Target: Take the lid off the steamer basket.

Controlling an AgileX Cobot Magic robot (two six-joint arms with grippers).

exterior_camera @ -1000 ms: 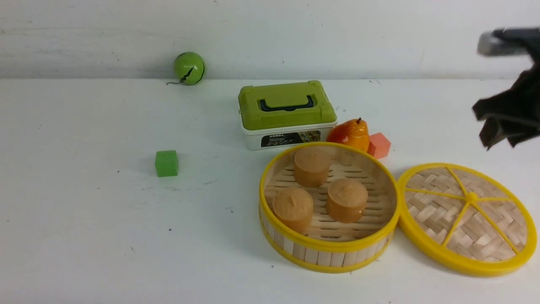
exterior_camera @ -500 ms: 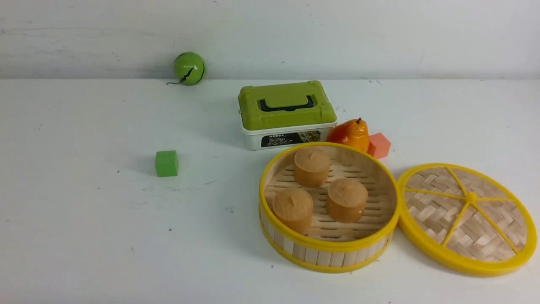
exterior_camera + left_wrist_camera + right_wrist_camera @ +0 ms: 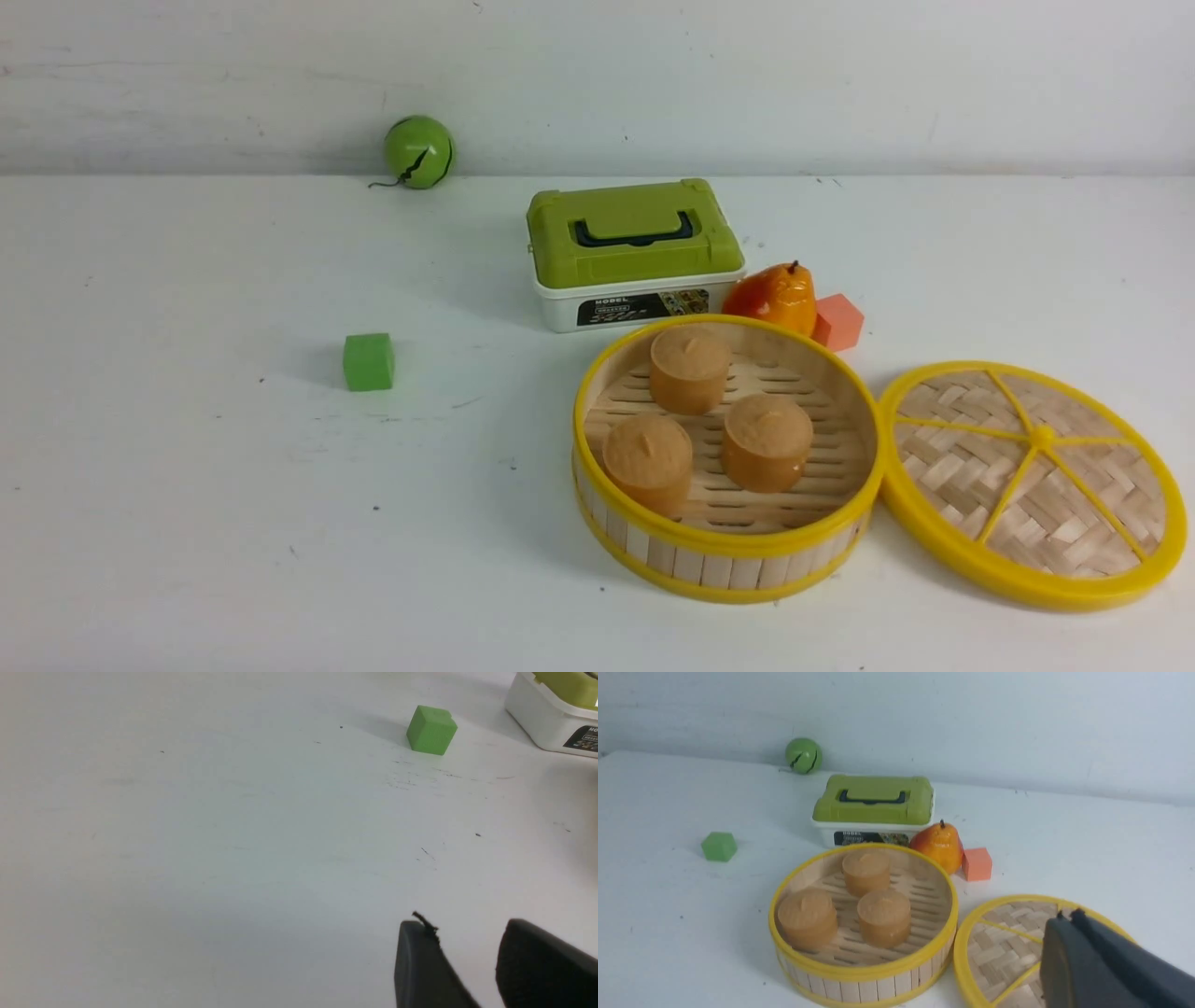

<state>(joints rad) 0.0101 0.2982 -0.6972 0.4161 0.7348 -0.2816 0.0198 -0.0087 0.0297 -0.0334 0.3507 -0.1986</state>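
Right tool [image 3: 1069, 919] looks closed on nothing and my left tool [image 3: 465, 938] parted, empty; the lid [image 3: 1032, 485], flat on the counter [image 3: 233, 523] lower right in the front view against the basket [image 3: 728, 560], I judge light, stiff, best pinched at its rim or knob.

Left gripper [image 3: 465, 933]: two matte charcoal-black fingers [image 3: 420, 970], blunt and slab-like with rounded corners, one carrying a small frayed black tuft at its tip; right gripper [image 3: 1069, 917]: same dark grey-black matte finish, long wedge-shaped fingers [image 3: 1087, 970], two small nubs at the tip.
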